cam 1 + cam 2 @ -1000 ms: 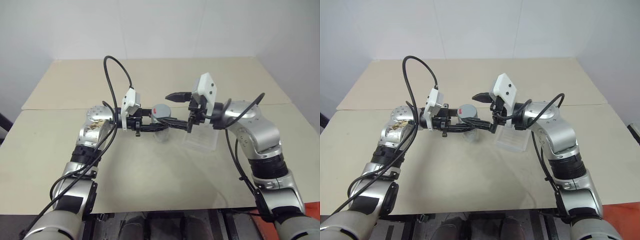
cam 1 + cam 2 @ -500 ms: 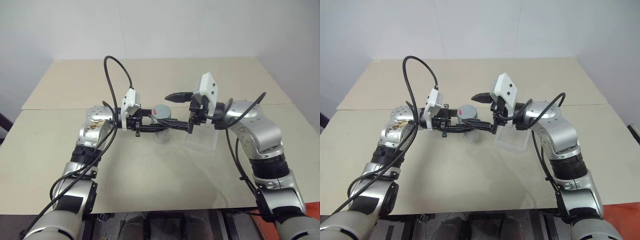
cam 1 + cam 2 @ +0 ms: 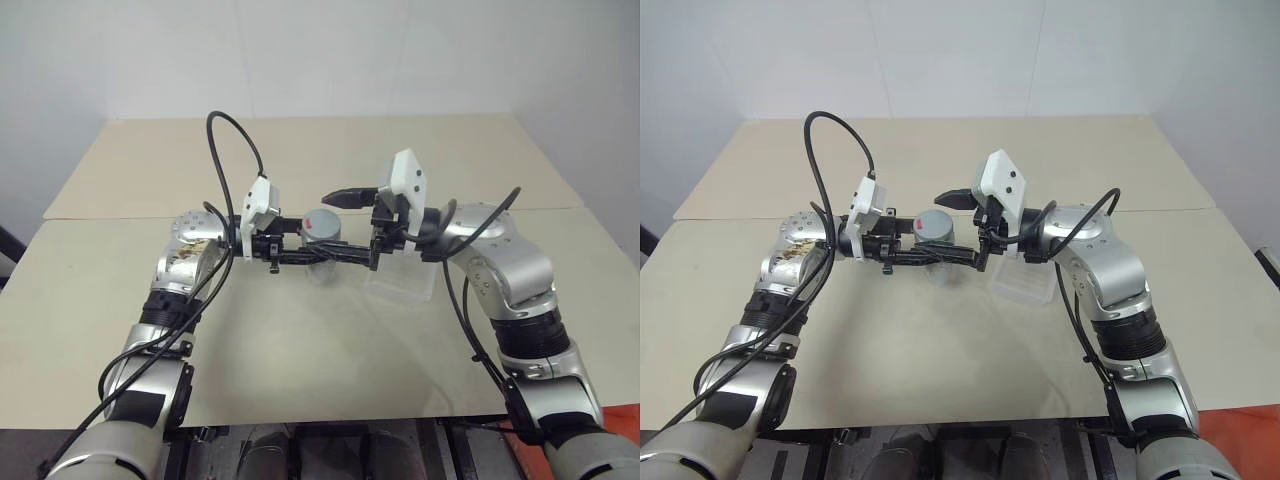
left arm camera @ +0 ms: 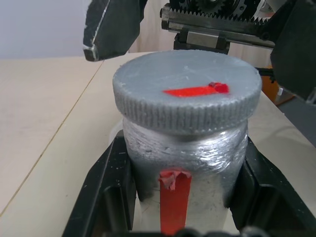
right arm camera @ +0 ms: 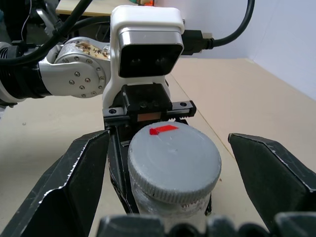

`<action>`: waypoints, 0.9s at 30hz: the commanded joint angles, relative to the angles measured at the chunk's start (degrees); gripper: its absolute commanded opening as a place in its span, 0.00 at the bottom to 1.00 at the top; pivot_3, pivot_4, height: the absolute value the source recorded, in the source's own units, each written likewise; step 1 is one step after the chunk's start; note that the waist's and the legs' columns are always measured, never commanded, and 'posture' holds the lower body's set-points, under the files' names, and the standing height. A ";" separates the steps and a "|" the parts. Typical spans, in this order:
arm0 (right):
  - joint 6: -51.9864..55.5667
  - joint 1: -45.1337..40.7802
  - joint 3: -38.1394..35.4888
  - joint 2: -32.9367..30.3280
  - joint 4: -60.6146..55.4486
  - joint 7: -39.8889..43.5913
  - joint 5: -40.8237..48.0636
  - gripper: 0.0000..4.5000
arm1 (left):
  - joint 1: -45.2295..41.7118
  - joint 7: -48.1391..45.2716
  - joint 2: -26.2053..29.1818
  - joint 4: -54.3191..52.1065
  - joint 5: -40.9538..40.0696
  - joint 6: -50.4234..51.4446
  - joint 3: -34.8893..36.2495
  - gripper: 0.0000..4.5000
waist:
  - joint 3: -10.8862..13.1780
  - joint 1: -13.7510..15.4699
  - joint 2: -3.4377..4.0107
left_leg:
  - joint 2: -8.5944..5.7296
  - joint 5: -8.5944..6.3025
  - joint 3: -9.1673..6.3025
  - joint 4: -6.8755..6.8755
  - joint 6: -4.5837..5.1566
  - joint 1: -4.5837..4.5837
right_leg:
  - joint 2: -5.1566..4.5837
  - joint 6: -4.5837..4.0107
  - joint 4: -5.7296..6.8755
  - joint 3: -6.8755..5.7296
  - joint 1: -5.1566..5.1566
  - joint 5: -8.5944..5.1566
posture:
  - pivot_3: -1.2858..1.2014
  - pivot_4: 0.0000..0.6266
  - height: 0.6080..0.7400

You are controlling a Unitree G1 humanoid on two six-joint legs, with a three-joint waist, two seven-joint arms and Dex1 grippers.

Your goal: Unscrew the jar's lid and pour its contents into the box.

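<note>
Left gripper (image 4: 180,217) was clamped on the jar (image 4: 183,168), one finger on each side of the clear body, just below the lid (image 4: 186,90). Jar was held upright above the beige worktop (image 3: 300,330), roughly mid-way between the two arms. Vertical red stripe (image 4: 174,200) on the jar's side faced the left wrist camera. Lid was grey with a knurled rim, still seated on the jar, red mark (image 4: 196,90) on top.

Right gripper (image 5: 170,168) came in level from the opposite side with its fingers (image 5: 74,182) spread wide, one on either side of the lid. Clear gap showed between each finger and the lid rim in the right wrist view, so no contact yet. In the head views one right finger (image 3: 347,197) sat behind the lid and the other ran along the front of the jar.

The box (image 3: 403,283), a shallow clear tray, rested on the worktop just to the robot's right of the jar, partly under the right wrist. Could not tell whether the contents were inside the jar; the wall was too hazy to see through.
</note>
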 commanded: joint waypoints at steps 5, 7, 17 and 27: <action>0.11 -1.71 -0.02 0.67 0.18 -0.32 -0.16 0.99 | -1.11 0.01 0.66 -1.69 -0.20 -1.11 0.24 0.45 | 0.00 -0.01 0.00 | 0.00 0.00 0.00 0.00 0.00 0.00 | 0.00 0.00 0.00 0.00 0.00 0.00 | 0.52 0.24 1.00; 0.31 -1.72 -0.09 0.84 0.16 -0.42 -0.10 0.99 | -1.00 0.00 0.70 -1.85 -0.23 -1.08 0.23 0.45 | 0.00 -0.01 0.00 | 0.00 0.00 0.00 0.00 0.00 0.00 | 0.00 0.00 0.00 0.00 0.00 0.00 | 0.52 0.24 1.00; 1.78 -2.48 -0.33 1.01 0.60 -0.68 0.05 0.64 | -0.84 0.11 0.61 -2.02 -0.20 -1.24 0.13 0.45 | 0.00 -0.04 0.00 | 0.00 0.00 0.00 0.00 0.00 0.00 | 0.00 0.00 0.00 0.00 0.00 0.00 | 0.52 0.24 1.00; 3.72 -3.73 -2.60 0.65 0.17 -1.56 1.44 0.61 | 0.39 -0.43 0.54 -2.22 0.36 -1.48 -0.95 0.45 | 0.00 -0.04 0.00 | 0.00 0.00 0.00 0.00 0.00 0.00 | 0.00 0.00 0.00 0.00 0.00 0.00 | 0.52 0.24 1.00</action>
